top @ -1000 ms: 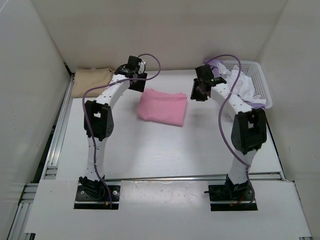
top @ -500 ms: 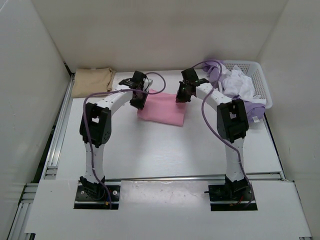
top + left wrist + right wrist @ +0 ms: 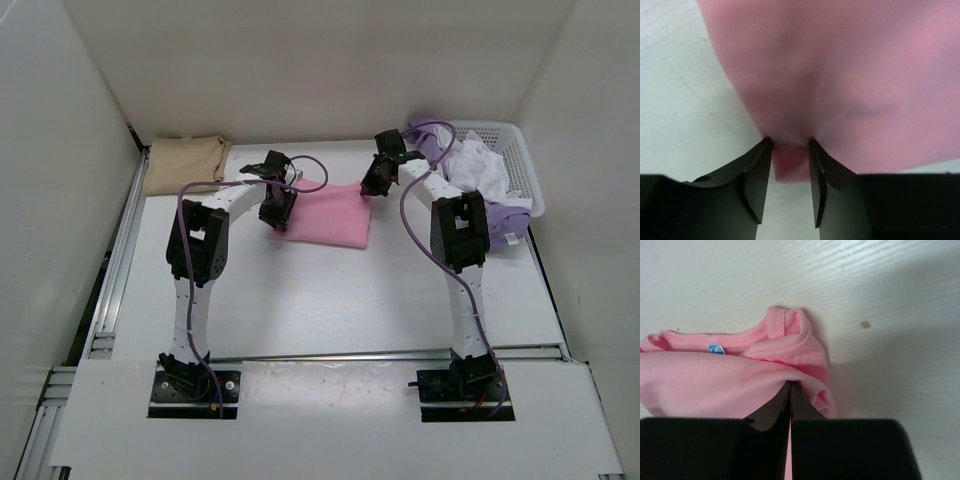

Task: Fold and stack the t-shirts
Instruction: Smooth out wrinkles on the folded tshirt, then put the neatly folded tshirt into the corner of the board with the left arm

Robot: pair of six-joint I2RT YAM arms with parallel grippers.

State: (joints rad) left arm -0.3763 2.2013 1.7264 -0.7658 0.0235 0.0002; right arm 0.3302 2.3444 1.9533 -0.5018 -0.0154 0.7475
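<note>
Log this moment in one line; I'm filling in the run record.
left claw: part-open at pink t-shirt | right claw: shut on pink t-shirt near collar | tan t-shirt: far-left corner

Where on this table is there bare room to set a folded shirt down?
The widest free patch is the table in front of the pink shirt, down to the near rail. A narrower strip lies between the tan shirt and the pink one, partly under the left arm. The far right is crowded: basket heaped with white shirt and lavender shirt.
</note>
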